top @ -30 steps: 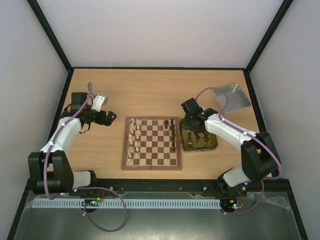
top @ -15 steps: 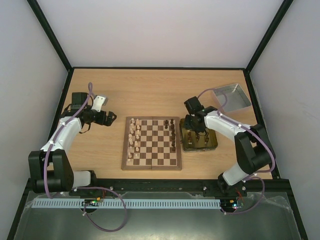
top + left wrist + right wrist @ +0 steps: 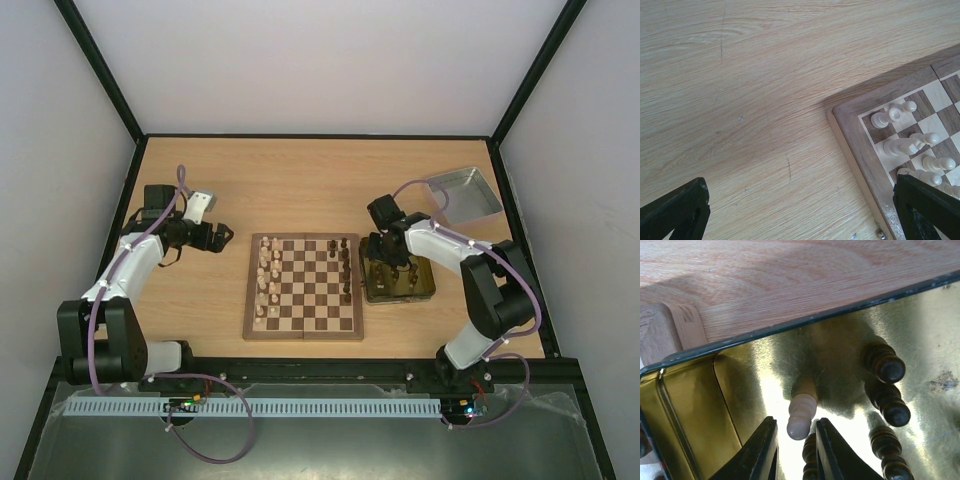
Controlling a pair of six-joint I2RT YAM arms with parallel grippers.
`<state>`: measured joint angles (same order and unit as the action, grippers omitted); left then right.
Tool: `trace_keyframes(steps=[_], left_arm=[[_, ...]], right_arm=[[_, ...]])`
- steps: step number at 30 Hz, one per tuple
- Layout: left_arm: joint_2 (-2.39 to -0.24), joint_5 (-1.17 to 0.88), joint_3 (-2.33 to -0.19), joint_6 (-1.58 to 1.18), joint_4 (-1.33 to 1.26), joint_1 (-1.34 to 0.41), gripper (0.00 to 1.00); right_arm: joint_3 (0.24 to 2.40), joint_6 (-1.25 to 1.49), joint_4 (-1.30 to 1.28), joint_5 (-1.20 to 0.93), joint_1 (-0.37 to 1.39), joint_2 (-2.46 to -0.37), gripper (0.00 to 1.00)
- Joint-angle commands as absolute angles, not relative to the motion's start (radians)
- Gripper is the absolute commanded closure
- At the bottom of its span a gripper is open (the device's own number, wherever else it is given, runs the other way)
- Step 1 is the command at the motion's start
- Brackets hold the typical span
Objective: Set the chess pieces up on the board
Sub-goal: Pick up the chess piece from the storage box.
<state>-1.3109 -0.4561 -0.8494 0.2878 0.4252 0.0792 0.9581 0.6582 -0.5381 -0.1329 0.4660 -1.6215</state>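
The board (image 3: 303, 287) lies mid-table, with cream chess pieces (image 3: 267, 282) along its left side and dark ones (image 3: 345, 268) along its right. My right gripper (image 3: 388, 262) reaches down into a gold tin (image 3: 425, 290). In the right wrist view its fingers (image 3: 760, 450) stand slightly apart on either side of the top of an upright cream piece (image 3: 801, 415), with a gap showing on the left. Dark pieces (image 3: 887, 367) stand beside it. My left gripper (image 3: 222, 240) is wide open and empty over bare table left of the board (image 3: 860, 145).
A silver-grey metal tray (image 3: 463, 193) sits at the back right. The tin's wall (image 3: 790, 325) runs close to the board's corner (image 3: 660, 330). Cream pieces (image 3: 910, 145) stand near the board corner closest to the left gripper (image 3: 800, 220).
The right arm has lowered, and its gripper has shifted slightly over the tin. The left arm has not moved.
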Motion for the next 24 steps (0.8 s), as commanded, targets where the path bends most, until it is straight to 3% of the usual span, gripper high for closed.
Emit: trace_keyframes(steps=[1, 15, 24], left_arm=[[-1.318, -0.474, -0.846, 0.299, 0.434, 0.084, 0.0], [-1.321, -0.486, -0.848, 0.3, 0.443, 0.084, 0.0], [-1.316, -0.504, -0.845, 0.302, 0.446, 0.084, 0.0]], right_arm=[[0.98, 0.646, -0.537, -0.132, 0.465, -1.64, 0.8], [0.99, 0.64, -0.545, -0.063, 0.465, -1.65, 0.87], [0.99, 0.64, -0.587, -0.007, 0.467, -1.541, 0.89]])
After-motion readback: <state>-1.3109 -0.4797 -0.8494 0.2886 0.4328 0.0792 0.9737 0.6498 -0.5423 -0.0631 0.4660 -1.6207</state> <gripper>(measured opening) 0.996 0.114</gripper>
